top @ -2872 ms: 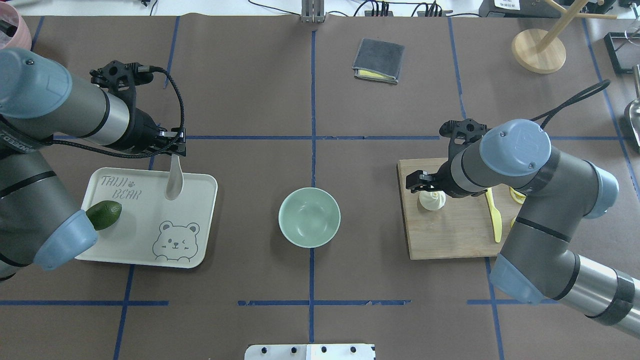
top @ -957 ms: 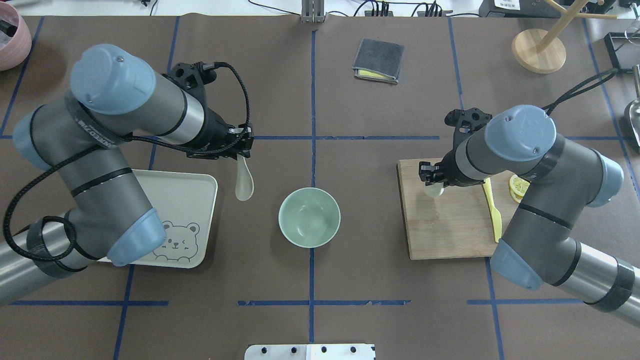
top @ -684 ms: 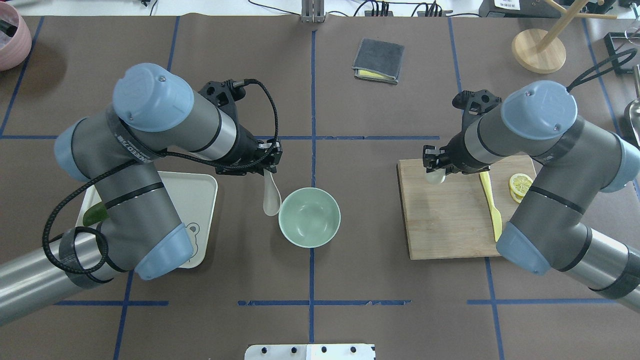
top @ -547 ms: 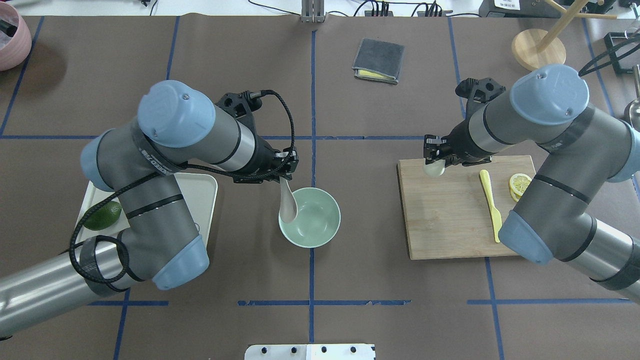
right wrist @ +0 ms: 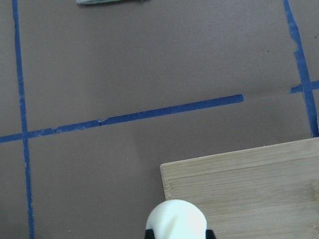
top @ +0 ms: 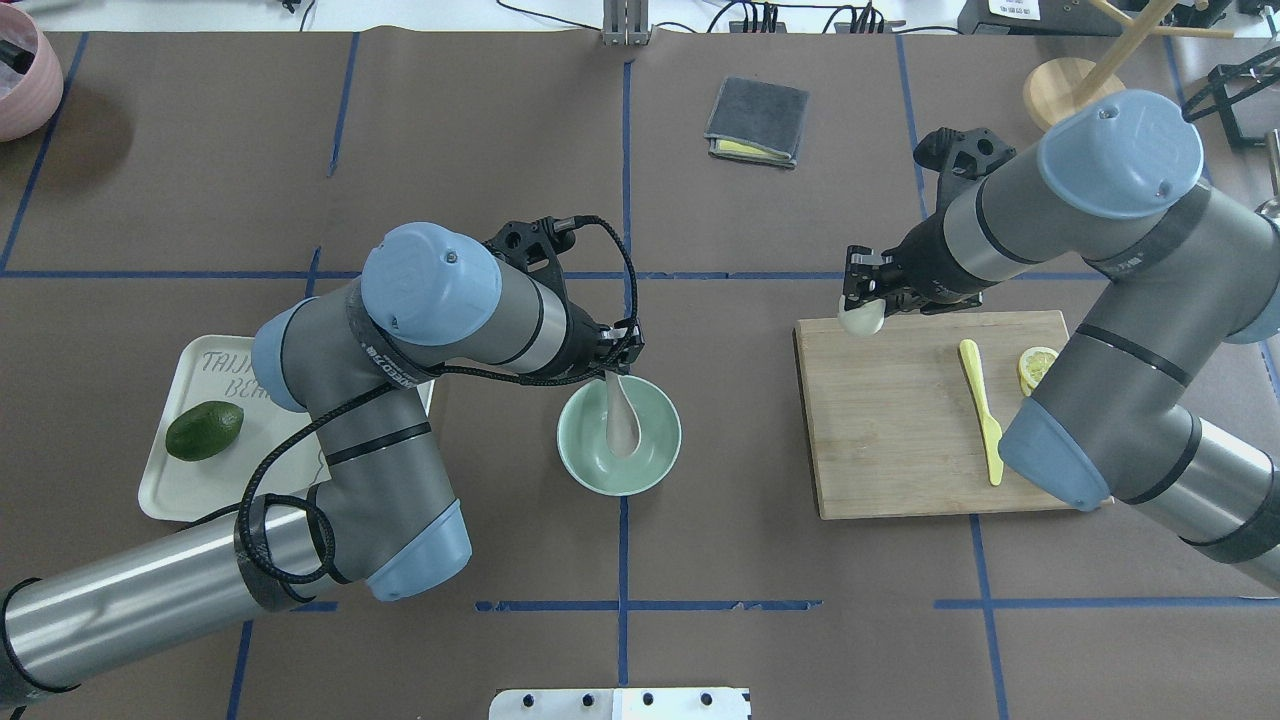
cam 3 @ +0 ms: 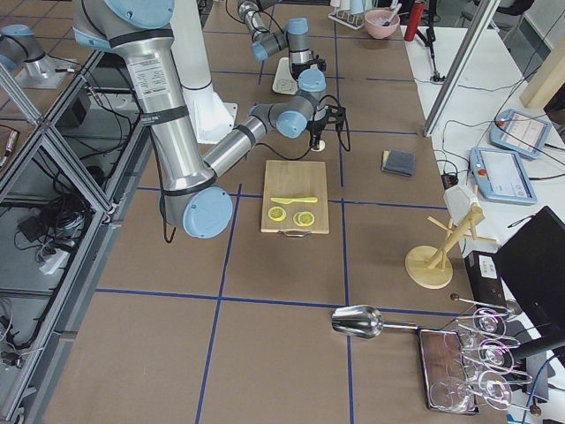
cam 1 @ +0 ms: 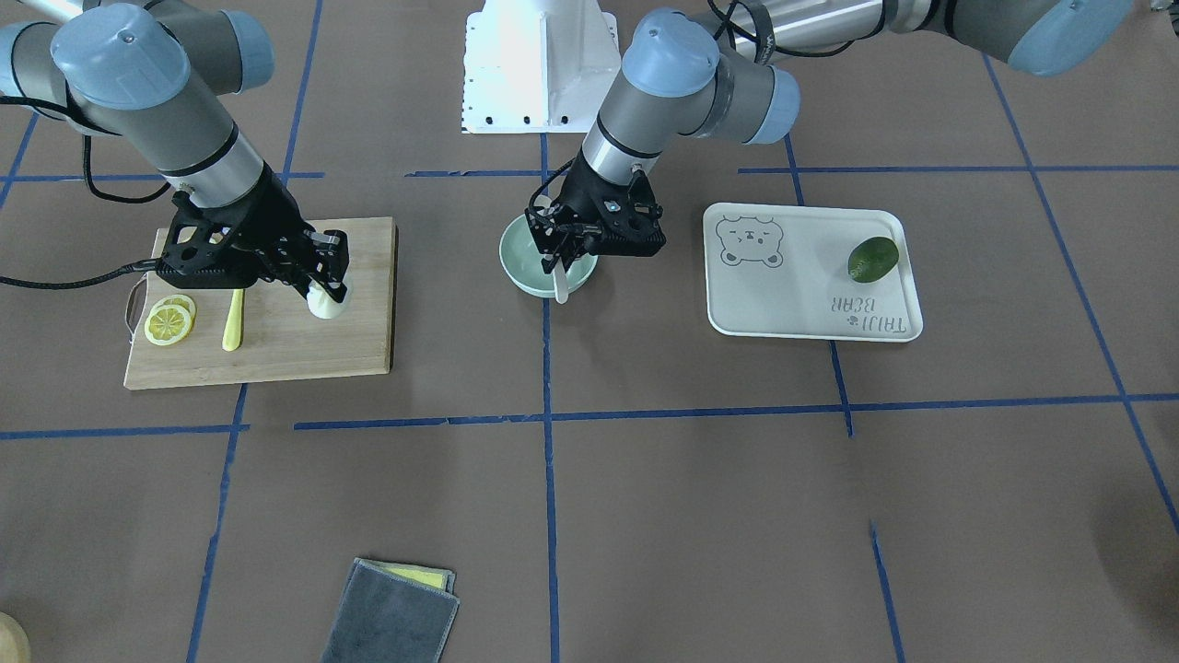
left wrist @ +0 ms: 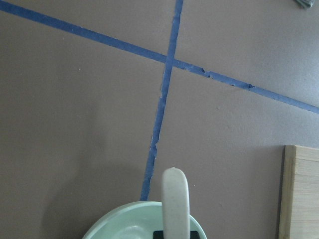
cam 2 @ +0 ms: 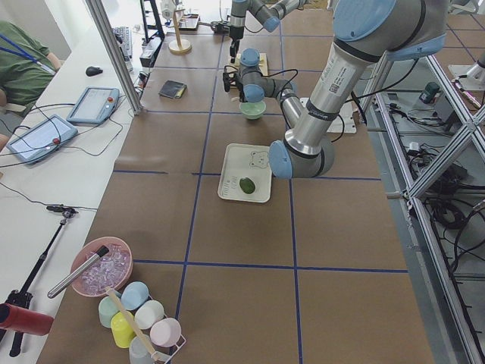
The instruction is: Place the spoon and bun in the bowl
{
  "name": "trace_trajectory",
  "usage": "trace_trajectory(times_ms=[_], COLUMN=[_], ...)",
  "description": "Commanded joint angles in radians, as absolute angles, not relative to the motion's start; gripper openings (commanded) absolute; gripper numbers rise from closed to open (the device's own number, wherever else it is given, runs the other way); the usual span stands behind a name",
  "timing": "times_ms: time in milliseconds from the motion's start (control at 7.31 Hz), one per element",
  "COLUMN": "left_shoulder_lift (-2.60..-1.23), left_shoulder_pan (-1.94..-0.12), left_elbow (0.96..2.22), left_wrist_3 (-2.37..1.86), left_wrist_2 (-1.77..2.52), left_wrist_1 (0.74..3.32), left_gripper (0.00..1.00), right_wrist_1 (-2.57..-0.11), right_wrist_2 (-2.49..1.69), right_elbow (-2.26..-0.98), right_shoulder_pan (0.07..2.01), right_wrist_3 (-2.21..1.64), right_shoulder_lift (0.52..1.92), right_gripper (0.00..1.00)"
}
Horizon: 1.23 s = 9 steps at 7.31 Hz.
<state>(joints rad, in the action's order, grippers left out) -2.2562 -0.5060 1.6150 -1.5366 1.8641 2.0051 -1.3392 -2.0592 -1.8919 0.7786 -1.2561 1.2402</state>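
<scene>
Two words, "TAIJI BEAR", are printed beside a bear's face on the cream rectangular tray (cam 1: 811, 322), a smooth tray with rounded corners that holds one dark green avocado (cam 1: 872, 259). The left gripper (top: 618, 366) pinches the off-white spoon (top: 621, 425) by its handle, and the oval scoop hangs down over the hollow of the pale mint bowl (top: 575, 465) (plain, glossy, round). The right gripper (top: 866, 298) is clamped on the white bun (top: 860, 320), held over the far corner of the wooden cutting board (top: 890, 430), on the bowl's side. One yellow plastic knife (top: 981, 410) and lemon slices (cam 1: 169, 322) lie on that board.
</scene>
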Motion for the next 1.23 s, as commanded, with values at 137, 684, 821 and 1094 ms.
trace_trajectory(times_ms=[137, 684, 821, 1094], left_shoulder_lift=[-2.253, -2.198, -2.175, -2.129], left_shoulder_pan=[-0.503, -0.618, -0.665, -0.774], left_elbow=[1.615, 1.796, 1.846, 1.905], left_wrist_3=[-1.526, -1.334, -1.246, -1.101], left_wrist_2=[1.845, 1.856, 1.883, 1.89], left_wrist_1=[2.02, 1.796, 1.704, 1.619], left_gripper=[1.0, 1.0, 1.0, 1.0], right_wrist_1=[-1.339, -1.338, -1.339, -1.339], right_wrist_2=[-2.059, -2.051, -2.04, -1.888], right_elbow=[-1.902, -1.896, -1.894, -1.882], right_shoulder_pan=[0.778, 0.732, 0.697, 0.556], right_wrist_3=[-1.264, -1.337, -1.395, -1.501], right_shoulder_lift=[1.235, 1.158, 1.126, 1.067], right_gripper=[0.4, 0.41, 0.41, 0.44])
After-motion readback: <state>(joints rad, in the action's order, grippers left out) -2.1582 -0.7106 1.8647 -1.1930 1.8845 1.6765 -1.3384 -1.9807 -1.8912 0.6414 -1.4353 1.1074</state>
